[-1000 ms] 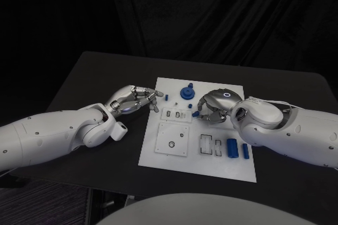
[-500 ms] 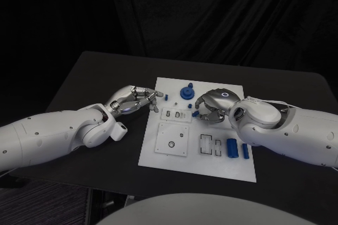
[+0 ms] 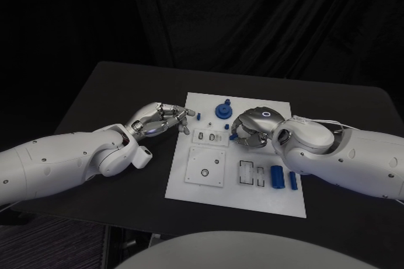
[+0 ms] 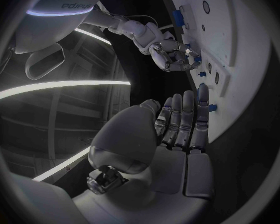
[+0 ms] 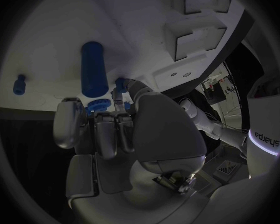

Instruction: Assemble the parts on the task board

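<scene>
A: Layout? Biggest first.

B: Black table [image 3: 110, 94], wide bare margin on the robot's left side and at the far edge. White task board [image 3: 240, 199] lies mid-table; its near half is uncovered apart from the recessed plates, slots and two blue cylinders.

A: Arms?

B: Left arm comes in low across the bare table. Left hand [image 3: 158, 118] sits just off the board's left edge, near its far corner, fingers held together and reaching toward the board. In the left wrist view the fingers [image 4: 184, 119] lie side by side, fairly straight, with nothing between them and the thumb; the tips end near a small blue peg [image 4: 211, 107] at the board's edge. Touching or not, I cannot tell.

A: Right?

B: Right arm lies over the board's right side. Right hand [image 3: 253, 128] hovers palm-down over the far middle of the board. In the right wrist view its fingers [image 5: 109, 127] curl inward toward a small blue peg; looks pinched at the fingertips, but the contact is mostly hidden.

A: Parts?

B: Blue round knob part [image 3: 223, 111] stands near the far edge, between the hands. Two blue cylinders [image 3: 277, 177] lie by the right edge, beside the arm. A blue cylinder [image 5: 94, 68] lies just past the right fingertips.
</scene>
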`<action>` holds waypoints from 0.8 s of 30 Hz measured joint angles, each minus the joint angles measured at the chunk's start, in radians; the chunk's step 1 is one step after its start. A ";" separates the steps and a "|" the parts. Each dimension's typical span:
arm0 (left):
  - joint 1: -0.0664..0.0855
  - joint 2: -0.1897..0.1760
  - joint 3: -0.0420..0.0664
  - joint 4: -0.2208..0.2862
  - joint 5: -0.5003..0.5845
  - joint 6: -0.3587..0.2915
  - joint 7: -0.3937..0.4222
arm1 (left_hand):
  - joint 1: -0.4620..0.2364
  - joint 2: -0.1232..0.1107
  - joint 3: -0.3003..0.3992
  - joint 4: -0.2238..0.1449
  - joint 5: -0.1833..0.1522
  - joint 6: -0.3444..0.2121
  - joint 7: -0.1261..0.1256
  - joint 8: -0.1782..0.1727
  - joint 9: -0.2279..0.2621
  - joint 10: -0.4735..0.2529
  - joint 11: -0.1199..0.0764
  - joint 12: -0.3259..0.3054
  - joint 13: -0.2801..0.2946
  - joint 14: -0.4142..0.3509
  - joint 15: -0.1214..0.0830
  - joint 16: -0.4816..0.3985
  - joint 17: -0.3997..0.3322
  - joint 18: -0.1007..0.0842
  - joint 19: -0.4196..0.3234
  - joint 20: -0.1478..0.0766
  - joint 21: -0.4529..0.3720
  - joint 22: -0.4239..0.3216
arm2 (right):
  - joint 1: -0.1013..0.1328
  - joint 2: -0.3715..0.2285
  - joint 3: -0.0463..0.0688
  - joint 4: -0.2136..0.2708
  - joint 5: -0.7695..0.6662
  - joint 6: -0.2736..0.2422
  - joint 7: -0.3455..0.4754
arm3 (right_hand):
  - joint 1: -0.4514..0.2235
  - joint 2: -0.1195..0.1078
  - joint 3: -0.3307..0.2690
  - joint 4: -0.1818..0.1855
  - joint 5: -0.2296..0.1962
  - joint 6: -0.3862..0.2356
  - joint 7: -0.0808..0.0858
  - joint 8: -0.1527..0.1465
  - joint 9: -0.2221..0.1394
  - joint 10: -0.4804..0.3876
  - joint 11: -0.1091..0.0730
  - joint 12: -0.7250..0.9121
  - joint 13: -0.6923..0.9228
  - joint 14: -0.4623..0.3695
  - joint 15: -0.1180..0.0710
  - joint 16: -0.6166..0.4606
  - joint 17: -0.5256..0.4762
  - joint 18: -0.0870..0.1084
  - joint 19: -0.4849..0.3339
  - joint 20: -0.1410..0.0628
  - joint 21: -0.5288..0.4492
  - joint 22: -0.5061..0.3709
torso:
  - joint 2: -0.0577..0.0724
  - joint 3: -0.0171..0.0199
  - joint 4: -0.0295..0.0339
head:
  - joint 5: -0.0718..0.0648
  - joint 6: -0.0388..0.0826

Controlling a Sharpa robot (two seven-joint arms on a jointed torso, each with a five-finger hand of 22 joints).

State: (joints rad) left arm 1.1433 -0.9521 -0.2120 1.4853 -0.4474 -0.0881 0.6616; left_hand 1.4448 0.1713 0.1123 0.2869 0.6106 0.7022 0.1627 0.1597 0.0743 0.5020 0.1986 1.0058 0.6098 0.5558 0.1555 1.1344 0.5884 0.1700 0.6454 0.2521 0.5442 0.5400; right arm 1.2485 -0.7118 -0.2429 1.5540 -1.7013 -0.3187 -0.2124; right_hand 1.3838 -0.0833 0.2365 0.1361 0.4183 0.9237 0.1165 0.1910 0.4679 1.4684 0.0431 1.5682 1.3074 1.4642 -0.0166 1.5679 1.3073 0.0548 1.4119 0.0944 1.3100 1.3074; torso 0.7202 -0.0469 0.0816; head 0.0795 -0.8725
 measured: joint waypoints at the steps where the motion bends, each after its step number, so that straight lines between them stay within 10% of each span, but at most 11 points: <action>1: 0.000 0.000 0.000 0.000 0.000 0.000 0.000 | 0.003 -0.003 0.000 0.000 0.000 0.000 0.000 0.000 0.000 0.000 0.000 0.000 0.002 0.000 0.000 0.000 0.001 0.000 0.000 0.000 0.000 0.001 | 0.000 0.000 0.000 0.000 0.000 0.000 0.002 | 0.004 -0.001 0.003 -0.003 0.008 0.019 -0.003 0.008 0.000 0.000 0.000 0.000 0.000 0.000 0.000 0.000 0.000 0.000 0.002 -0.002 0.005 0.000 | 0.000 0.0000 0.0001 | 0.001 0.000; 16: -0.002 -0.001 0.000 0.000 0.000 0.001 -0.001 | 0.003 -0.002 0.003 0.003 0.000 -0.004 0.004 0.000 0.000 0.000 0.000 0.000 0.003 0.000 0.000 0.000 0.001 0.000 0.000 0.000 0.000 0.001 | 0.003 -0.038 0.001 0.040 0.025 -0.066 0.013 | 0.014 0.007 0.016 -0.022 0.037 0.093 -0.020 0.061 0.005 -0.001 -0.035 0.000 0.000 0.003 -0.026 0.000 0.000 0.000 0.037 -0.030 0.056 0.000 | -0.001 0.0011 0.0002 | 0.009 0.000; 24: -0.003 -0.002 0.000 -0.001 0.000 0.001 -0.002 | 0.002 -0.002 0.003 0.003 0.000 -0.004 0.004 0.000 0.000 0.000 0.000 0.000 0.003 0.000 0.000 0.000 0.001 0.000 0.000 0.000 0.000 0.001 | 0.072 -0.052 0.005 0.081 0.180 -0.067 -0.022 | 0.000 0.020 0.007 -0.016 0.057 0.093 -0.020 0.066 0.004 0.000 -0.047 0.000 0.000 0.003 -0.041 0.000 0.000 0.000 0.048 -0.041 0.073 0.000 | -0.001 0.0012 0.0001 | 0.008 0.000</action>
State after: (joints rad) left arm 1.1407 -0.9544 -0.2119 1.4847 -0.4474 -0.0871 0.6600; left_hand 1.4472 0.1689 0.1151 0.2897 0.6105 0.6987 0.1663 0.1597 0.0742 0.5020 0.1986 1.0058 0.6129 0.5558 0.1555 1.1344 0.5898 0.1700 0.6454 0.2521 0.5442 0.5412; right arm 1.3202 -0.7643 -0.2381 1.6353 -1.5217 -0.3858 -0.2347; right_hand 1.3835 -0.0630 0.2438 0.1198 0.4756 1.0169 0.0964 0.2566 0.4723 1.4686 -0.0039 1.5682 1.3074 1.4669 -0.0571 1.5679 1.3073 0.0548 1.4600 0.0537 1.3828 1.3073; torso 0.7196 -0.0457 0.0817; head 0.0874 -0.8725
